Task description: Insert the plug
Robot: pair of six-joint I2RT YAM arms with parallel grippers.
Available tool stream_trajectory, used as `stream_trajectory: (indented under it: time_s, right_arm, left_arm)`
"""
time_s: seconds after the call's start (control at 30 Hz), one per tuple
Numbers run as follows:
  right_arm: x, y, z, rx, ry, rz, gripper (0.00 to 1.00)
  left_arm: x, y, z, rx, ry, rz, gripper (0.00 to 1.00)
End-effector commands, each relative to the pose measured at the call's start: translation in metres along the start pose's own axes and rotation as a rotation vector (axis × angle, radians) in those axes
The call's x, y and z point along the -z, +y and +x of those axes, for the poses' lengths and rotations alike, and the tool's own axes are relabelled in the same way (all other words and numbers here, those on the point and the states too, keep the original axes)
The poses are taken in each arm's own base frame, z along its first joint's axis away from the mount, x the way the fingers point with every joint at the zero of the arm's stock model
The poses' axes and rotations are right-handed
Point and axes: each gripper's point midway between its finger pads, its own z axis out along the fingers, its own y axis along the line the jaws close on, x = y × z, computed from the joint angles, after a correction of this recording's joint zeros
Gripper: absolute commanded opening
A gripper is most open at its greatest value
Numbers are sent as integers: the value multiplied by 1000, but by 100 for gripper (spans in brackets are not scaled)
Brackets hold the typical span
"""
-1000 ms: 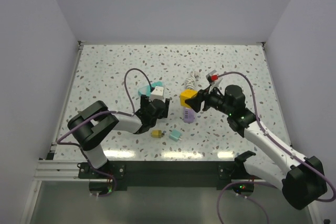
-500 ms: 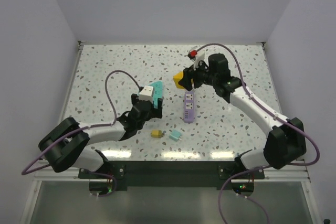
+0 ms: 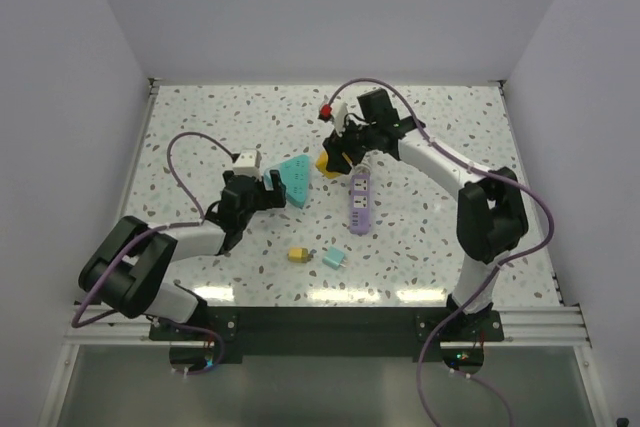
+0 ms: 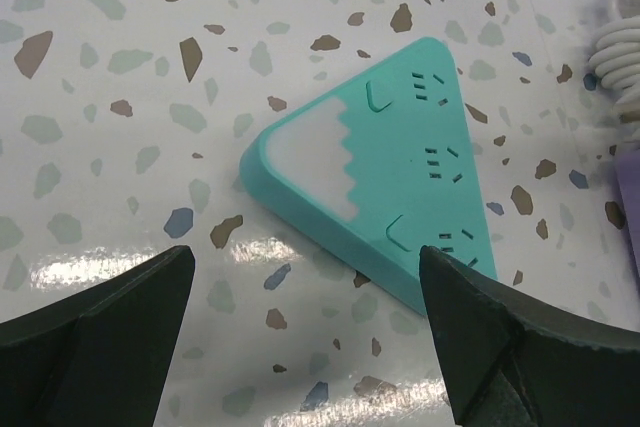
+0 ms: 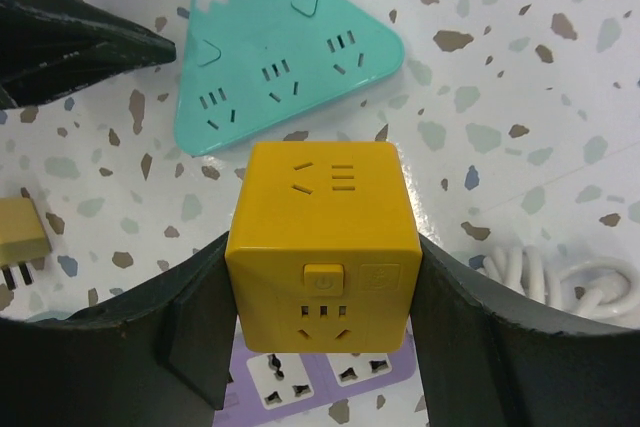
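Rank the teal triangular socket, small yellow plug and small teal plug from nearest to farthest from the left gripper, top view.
1. Teal triangular socket, just ahead of the left gripper.
2. Small yellow plug, toward the near edge.
3. Small teal plug, beside it, further right.

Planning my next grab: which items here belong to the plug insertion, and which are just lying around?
Likely in the job: yellow cube socket, held by the right gripper; teal triangular socket, before the open left gripper; yellow plug; teal plug.
Likely idle: purple power strip; white cable coil.
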Motion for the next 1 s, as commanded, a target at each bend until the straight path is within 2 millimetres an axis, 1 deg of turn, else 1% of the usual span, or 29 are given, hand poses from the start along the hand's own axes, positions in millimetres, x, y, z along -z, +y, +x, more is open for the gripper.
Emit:
stream_trajectory:
  time_s: [0.0,0.03,0.1,0.13,0.23,0.27,0.3,0.33,0.43,0.5,0.57,0.6,0.67,0.7,0.8,0.83,0.97]
  right_arm:
    - [3,2,-25,84,-37,1,0]
    - [1,3,-23,85,-36,1,0]
    - [0,4,-29,100,-62,10,0]
    - [-2,6,-26,102,-61,8,0]
    - [-3,5,-30,131,-70,20,0]
    - [-5,6,-30,140,-67,15,0]
    - [-9,6,-28,153,-57,9,0]
    - [-10,5,-33,165,-61,11,0]
    - [-17,2,-34,176,-41,11,0]
    - [-18,1,-37,177,-48,12,0]
    - [-18,2,-38,177,-57,11,0]
    - [-19,3,-35,175,-55,9,0]
    - [-19,2,-36,178,-64,18,0]
    - [-20,2,-32,174,-59,18,0]
    - [-20,1,-32,174,-66,25,0]
    - [-21,2,-31,172,-70,23,0]
    - [-23,5,-30,167,-79,12,0]
  left_arm:
    - [-7,-13,-26,68,-93,95,100]
    - [-10,-17,-24,73,-79,125,100]
    - [-13,-17,-28,83,-90,156,100]
    - [-14,-18,-27,86,-90,168,100]
    - [-20,-12,-26,116,-85,180,100]
    - [-21,-14,-25,125,-74,201,100]
    - [-23,-9,-25,137,-73,203,100]
    - [-25,-13,-24,146,-63,233,100]
    - [-28,-16,-25,164,-69,270,100]
    - [-30,-21,-29,172,-71,300,99]
    - [-33,-23,-28,180,-66,318,99]
    - [-32,-26,-28,189,-68,336,99]
    - [-31,-26,-31,196,-76,347,99]
    - [-31,-25,-31,202,-77,347,98]
    - [-34,-23,-35,217,-80,348,98]
    - [-36,-19,-34,223,-77,340,98]
    - [-44,-16,-31,240,-56,347,96]
